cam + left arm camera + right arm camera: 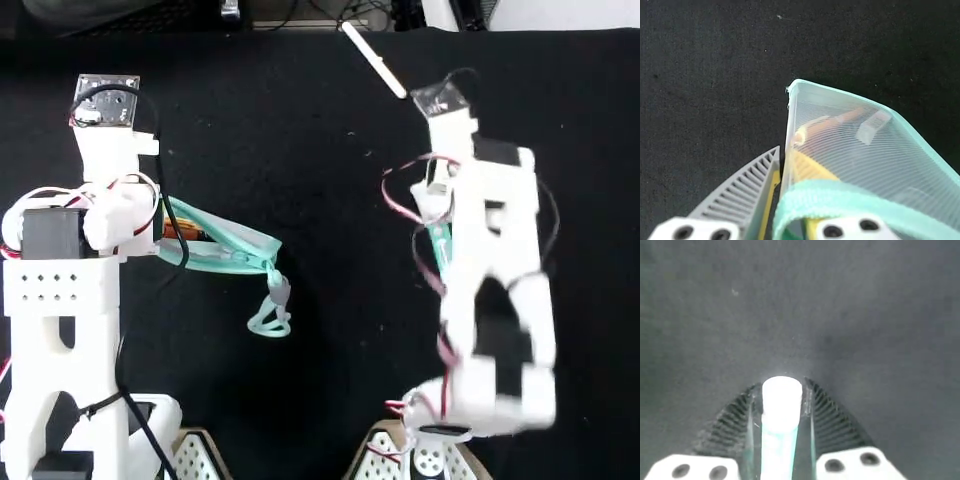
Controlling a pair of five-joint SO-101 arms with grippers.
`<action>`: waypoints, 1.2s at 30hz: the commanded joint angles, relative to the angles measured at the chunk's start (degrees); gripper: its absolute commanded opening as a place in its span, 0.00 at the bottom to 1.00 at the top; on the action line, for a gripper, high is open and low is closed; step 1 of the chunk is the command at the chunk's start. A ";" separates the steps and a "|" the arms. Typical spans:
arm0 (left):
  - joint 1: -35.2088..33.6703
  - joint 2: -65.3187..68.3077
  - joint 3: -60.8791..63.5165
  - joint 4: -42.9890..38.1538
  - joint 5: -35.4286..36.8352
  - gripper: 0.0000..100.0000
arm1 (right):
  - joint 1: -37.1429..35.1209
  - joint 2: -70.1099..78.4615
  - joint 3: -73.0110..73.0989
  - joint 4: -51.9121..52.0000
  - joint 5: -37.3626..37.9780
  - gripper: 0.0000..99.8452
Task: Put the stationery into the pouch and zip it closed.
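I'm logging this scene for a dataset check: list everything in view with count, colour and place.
pouch: one, clear with teal trim, in the left pincer
stationery: count unclear, orange and yellow, inside the pouch
loop: one, teal, at the pouch's free end
pen: one, teal with white cap, in the right pincer
stick: one, white, near the table's far edge
table cover: one, black
left pincer: one, grey finger, shut on pouch
right pincer: one, dark fingers, shut on pen

Left gripper (789,167): was clamped on the pouch's (860,150) end. Right gripper (781,386): was clamped round a white-capped pen (781,407), pointing downward.
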 commanded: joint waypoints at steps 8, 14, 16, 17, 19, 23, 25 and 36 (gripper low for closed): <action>0.31 0.53 1.98 -1.05 0.26 0.03 | -27.43 -60.70 17.71 -10.46 -7.03 0.01; 0.31 0.53 1.98 -1.05 0.26 0.03 | -48.53 -80.22 32.84 -29.45 -7.21 0.01; 0.31 0.53 1.98 -1.05 0.26 0.03 | -51.69 -82.24 36.18 -35.16 -7.12 0.01; 0.31 0.53 1.98 -1.05 0.26 0.03 | -52.84 -82.42 37.41 -37.54 -7.03 0.01; 0.31 0.53 1.98 -1.05 0.26 0.03 | -54.77 -81.71 38.99 -41.85 -7.03 0.01; 0.31 0.53 1.89 -1.05 0.26 0.03 | -59.78 -77.93 39.87 -48.88 -7.03 0.01; 0.31 0.53 1.80 -1.05 0.26 0.03 | -61.27 -74.95 39.96 -51.96 -6.95 0.01; 0.22 0.44 1.54 -1.05 0.26 0.03 | -62.51 -61.85 41.19 -59.08 -7.38 0.01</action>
